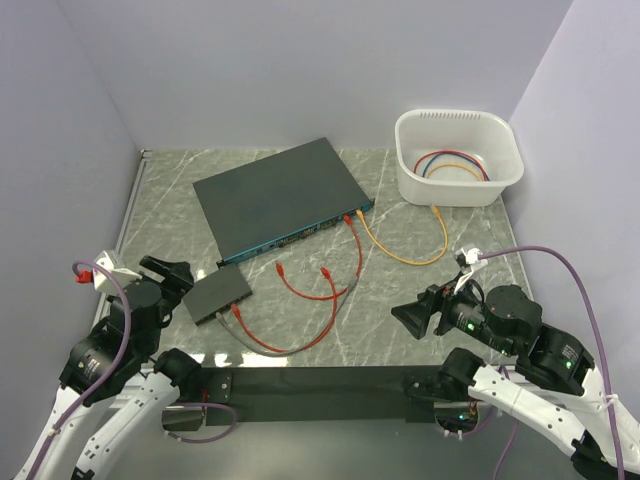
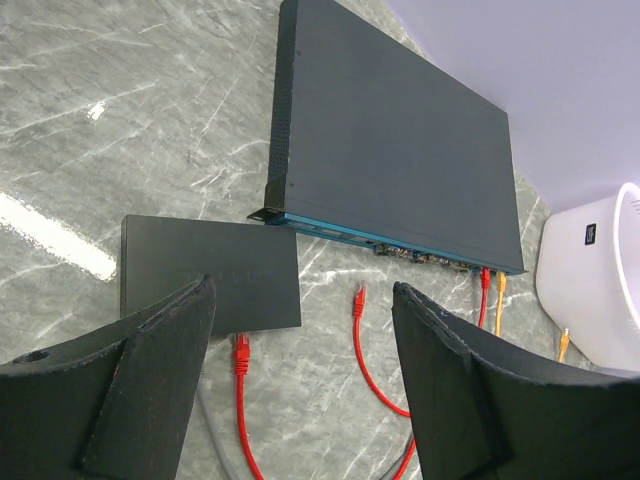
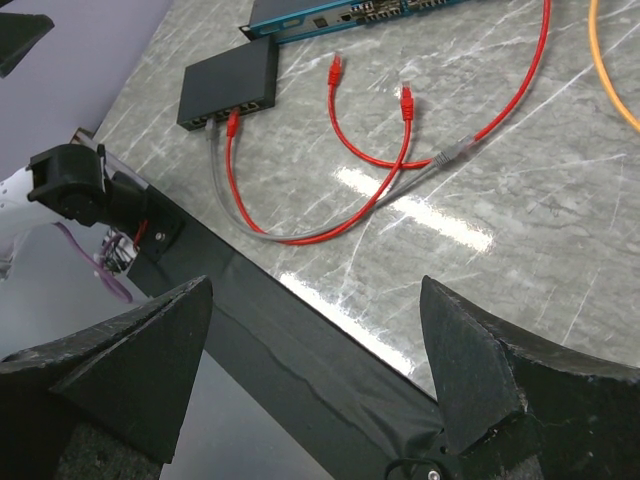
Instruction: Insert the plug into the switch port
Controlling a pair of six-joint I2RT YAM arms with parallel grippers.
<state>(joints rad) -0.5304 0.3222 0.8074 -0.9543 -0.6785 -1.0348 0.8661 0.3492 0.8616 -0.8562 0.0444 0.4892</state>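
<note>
Nearest on the left, the left gripper (image 1: 170, 275) hangs empty, jaws spread, beside the small black slab (image 1: 217, 293). Rightward on the tabletop (image 1: 390, 285) the loose left plug (image 1: 280, 268) and right plug (image 1: 326, 271) of two different red cables lie flat, noses toward the switch (image 1: 285, 195), near its teal front edge. The right gripper (image 1: 408, 318), jaws spread and empty, seems closer to the right plug. Both plugs show in the right wrist view; the left wrist view shows one, plus the socket row.
</note>
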